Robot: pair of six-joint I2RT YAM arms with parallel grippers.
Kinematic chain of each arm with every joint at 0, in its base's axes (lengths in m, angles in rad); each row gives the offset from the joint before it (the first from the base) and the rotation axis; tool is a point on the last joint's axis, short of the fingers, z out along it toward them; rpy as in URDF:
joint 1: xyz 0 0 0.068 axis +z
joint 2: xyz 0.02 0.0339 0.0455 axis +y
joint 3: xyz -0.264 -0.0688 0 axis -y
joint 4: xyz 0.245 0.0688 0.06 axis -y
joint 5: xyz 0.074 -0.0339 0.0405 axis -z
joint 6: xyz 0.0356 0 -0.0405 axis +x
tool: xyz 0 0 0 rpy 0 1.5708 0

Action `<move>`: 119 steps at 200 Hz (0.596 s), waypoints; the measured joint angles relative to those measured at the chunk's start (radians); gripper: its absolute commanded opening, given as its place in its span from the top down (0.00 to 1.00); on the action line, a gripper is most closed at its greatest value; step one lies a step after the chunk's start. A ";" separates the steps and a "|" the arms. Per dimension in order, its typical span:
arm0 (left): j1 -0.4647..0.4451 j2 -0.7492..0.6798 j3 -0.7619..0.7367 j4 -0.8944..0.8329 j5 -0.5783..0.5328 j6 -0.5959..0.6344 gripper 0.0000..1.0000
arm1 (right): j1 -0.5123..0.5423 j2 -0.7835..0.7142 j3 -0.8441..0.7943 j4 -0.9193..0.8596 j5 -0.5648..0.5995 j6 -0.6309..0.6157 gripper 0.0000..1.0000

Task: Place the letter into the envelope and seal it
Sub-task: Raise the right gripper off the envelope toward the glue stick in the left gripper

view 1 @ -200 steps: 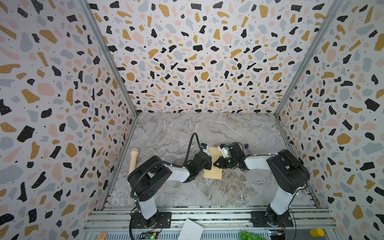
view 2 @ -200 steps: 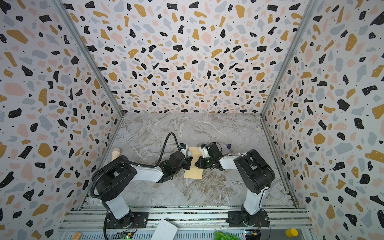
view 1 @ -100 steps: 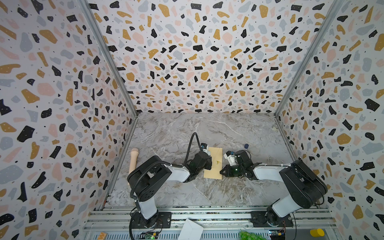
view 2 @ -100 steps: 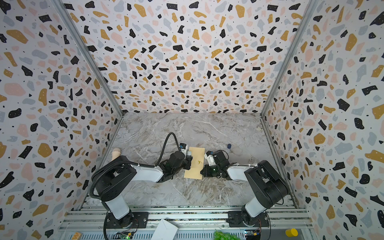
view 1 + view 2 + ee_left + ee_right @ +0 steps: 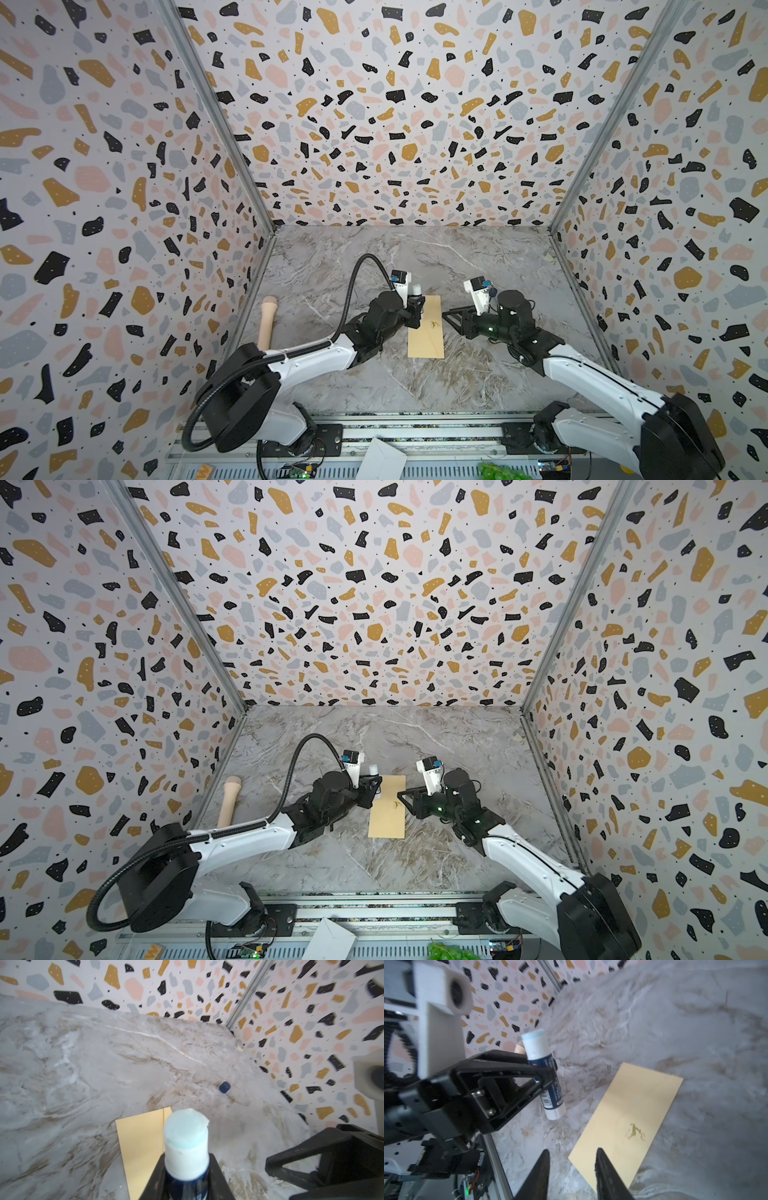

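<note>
The tan envelope lies flat on the marble table, flap down, with a small yellow mark on it. The letter does not show in any view. My left gripper is at the envelope's far left corner. It is shut on a glue stick held upright, with its uncapped pale tip pointing up. My right gripper hovers at the envelope's right edge near the mark. It is open, with nothing between its fingers.
A wooden handle lies along the left wall. A small dark blue cap sits on the table behind the right arm. White paper and a green item lie on the front rail. Patterned walls enclose three sides.
My right gripper, shut over the envelope a second ago, has opened and drawn back to the envelope's right edge. The left gripper with the glue stick has risen.
</note>
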 measured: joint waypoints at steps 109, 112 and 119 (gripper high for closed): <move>0.020 -0.160 0.002 0.161 0.201 -0.242 1.00 | -0.001 -0.187 -0.090 0.290 -0.105 0.191 0.40; 0.021 -0.162 0.002 0.169 0.205 -0.249 1.00 | -0.001 -0.183 -0.091 0.307 -0.112 0.204 0.39; 0.021 -0.163 0.002 0.182 0.214 -0.266 1.00 | -0.001 -0.174 -0.092 0.337 -0.119 0.225 0.39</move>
